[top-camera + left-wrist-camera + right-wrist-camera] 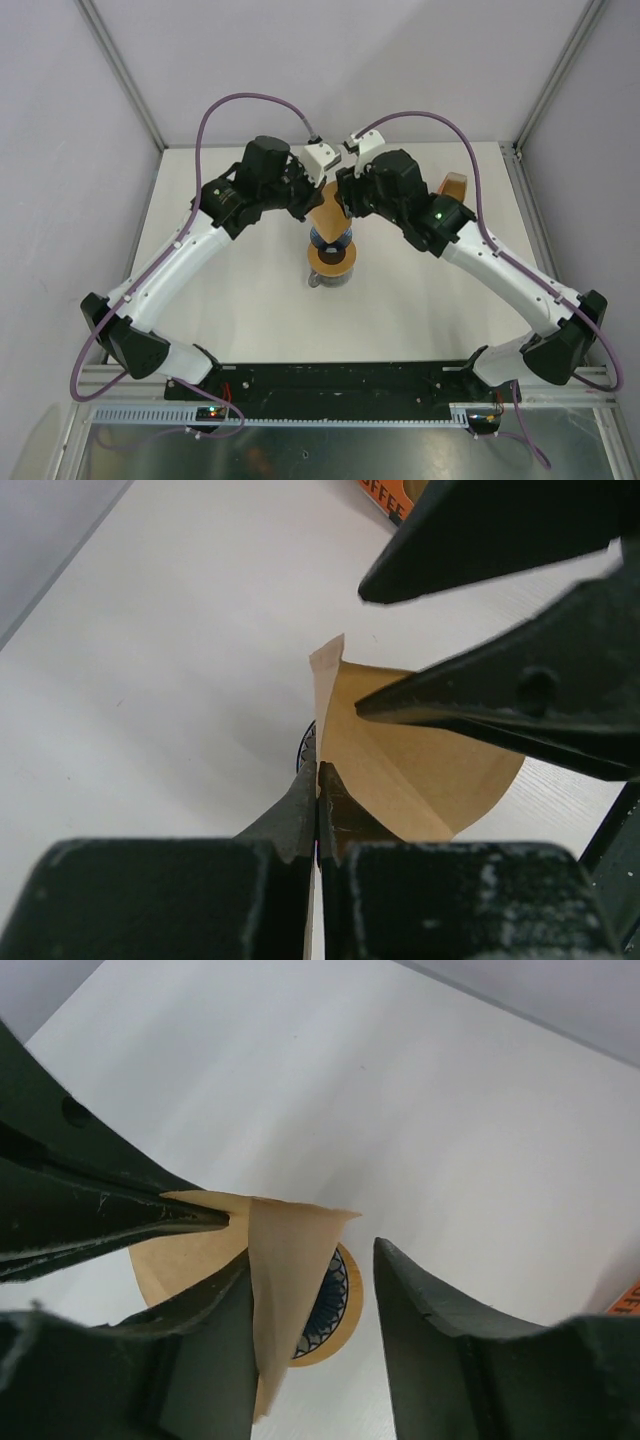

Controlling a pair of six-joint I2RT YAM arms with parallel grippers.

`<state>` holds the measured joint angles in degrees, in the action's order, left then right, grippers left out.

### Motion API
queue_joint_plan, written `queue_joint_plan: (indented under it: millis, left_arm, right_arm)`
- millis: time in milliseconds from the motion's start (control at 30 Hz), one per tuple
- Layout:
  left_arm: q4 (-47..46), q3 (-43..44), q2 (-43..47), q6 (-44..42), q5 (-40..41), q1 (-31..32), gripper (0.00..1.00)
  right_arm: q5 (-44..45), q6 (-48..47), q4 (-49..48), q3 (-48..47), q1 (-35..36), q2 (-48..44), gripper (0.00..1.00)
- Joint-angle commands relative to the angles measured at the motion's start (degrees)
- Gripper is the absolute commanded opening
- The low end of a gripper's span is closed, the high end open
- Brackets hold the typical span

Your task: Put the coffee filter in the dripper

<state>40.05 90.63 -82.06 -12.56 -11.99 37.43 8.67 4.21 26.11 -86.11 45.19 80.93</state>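
The coffee filter (330,214) is a tan paper cone held in the air just above the dripper (331,240), whose blue ribs peek out below it. My left gripper (320,780) is shut on the filter's (420,770) seam edge. My right gripper (310,1310) is open. One of its fingers (200,1350) sits against the filter (290,1260), which drapes over it, and the other finger (450,1340) stands clear to the side. Past the paper, the dripper (325,1310) shows directly below. In the top view both grippers meet over it, left gripper (316,200) and right gripper (345,205).
The dripper rests on a flat brown ring (333,261) above a glass jug (322,282). An orange-brown stack of filters (455,187) stands at the back right, close behind the right arm. Its orange edge shows at the corner (385,495) of the left wrist view.
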Motion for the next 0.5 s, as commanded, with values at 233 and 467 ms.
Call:
queue_joint_plan:
  millis: [233,467]
  left_arm:
    - [0.29,-0.55,1.69,-0.15,0.71,0.10,0.00]
    - [0.32,-0.07,2.28,-0.75,1.77,0.13,0.44]
  right_arm:
    - [12.66,3.34,3.93,-2.97,1.20,2.26,0.11]
    - [12.13,4.40,9.50,-6.57,0.43,3.63,0.00]
